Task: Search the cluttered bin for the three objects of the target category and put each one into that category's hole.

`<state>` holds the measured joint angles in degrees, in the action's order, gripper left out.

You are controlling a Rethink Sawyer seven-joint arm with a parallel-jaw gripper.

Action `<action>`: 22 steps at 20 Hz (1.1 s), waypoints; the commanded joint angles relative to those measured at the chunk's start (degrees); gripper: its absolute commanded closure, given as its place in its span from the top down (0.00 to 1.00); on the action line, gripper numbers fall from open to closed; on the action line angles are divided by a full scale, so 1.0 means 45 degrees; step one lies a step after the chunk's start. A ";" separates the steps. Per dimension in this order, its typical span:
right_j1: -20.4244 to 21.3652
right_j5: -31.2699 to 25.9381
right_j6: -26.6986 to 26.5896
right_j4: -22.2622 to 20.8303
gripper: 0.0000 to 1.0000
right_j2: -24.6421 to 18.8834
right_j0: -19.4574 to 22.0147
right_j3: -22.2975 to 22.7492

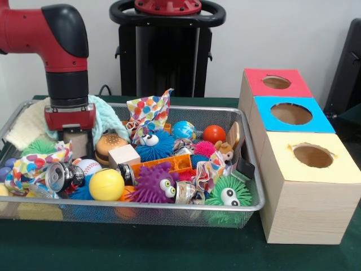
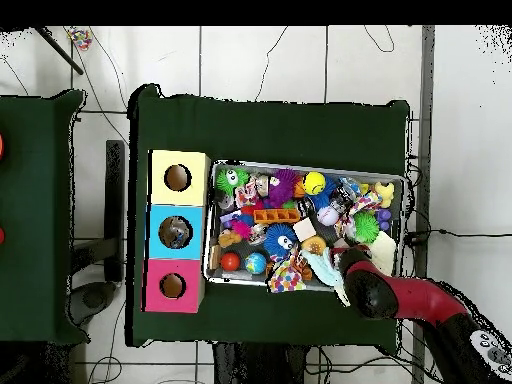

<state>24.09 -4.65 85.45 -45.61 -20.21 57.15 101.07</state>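
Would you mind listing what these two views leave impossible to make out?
- Gripper fingertips, front view: sunk among toys in the cluttered bin; open or shut unclear.
- Gripper, overhead view: hidden beneath the arm.
- Box interiors, front view: the yellow box hole shows only part of the tan interior.

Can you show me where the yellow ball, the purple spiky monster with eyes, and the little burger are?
yellow ball (image 1: 106, 184), front view, middle of its smooth face.
purple spiky monster (image 1: 151, 184), front view, its body left of the eyes.
little burger (image 1: 110, 144), front view, top bun.
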 commanded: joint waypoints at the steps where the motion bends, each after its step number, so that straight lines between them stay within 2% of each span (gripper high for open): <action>1: -0.0416 -0.1015 0.0401 -0.0929 1.00 0.1307 -0.0098 0.0530; 4: -0.0445 -0.1336 0.0315 -0.0758 1.00 0.1237 -0.0095 0.0463; 18: -0.0488 -0.1333 0.0114 -0.0830 1.00 0.1017 -0.0032 0.0423; 20: -0.0145 -0.1408 0.0240 -0.0682 1.00 0.1027 -0.0134 0.0688; 22: 0.0602 -0.1613 0.0346 -0.0375 1.00 0.0872 -0.0147 0.1289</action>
<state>24.37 -4.60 85.45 -45.64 -20.02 56.83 101.17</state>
